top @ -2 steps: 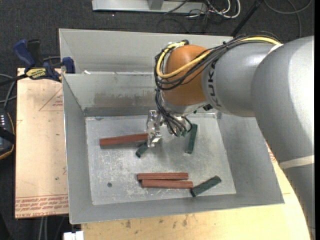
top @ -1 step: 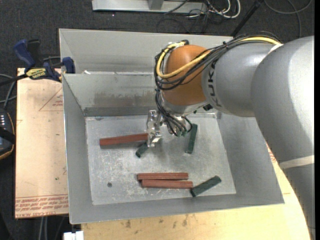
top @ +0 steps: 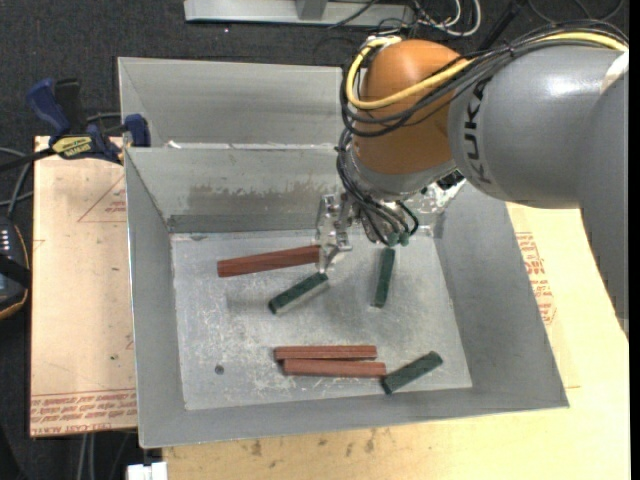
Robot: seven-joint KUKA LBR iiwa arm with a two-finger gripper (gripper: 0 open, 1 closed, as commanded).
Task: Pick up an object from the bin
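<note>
– End effector (top: 332, 250) first: where does it sit?
– Low inside the grey metal bin (top: 150, 268), right at the right-hand end of the long reddish-brown wooden-looking stick (top: 268, 263) on the bin floor. It seems to touch that end, or nearly so. Open or closed, I cannot tell, since the arm's orange cover (top: 405, 98) and cables crowd over it.
– Is that stick lifted?
– No, it lies flat on the floor, almost level across the view, its right end a shade higher.
– What else lies about that stick?
– Just below its right end is a short dark green bar (top: 298, 293), slanted, with its upper end near the end effector. Further right of the stick's end is a second dark green bar (top: 382, 276), nearly upright in the view. Well below the stick, two more reddish-brown sticks (top: 328, 360) lie side by side, touching, roughly parallel to it. A third dark green bar (top: 411, 371) lies just beside their right ends.
</note>
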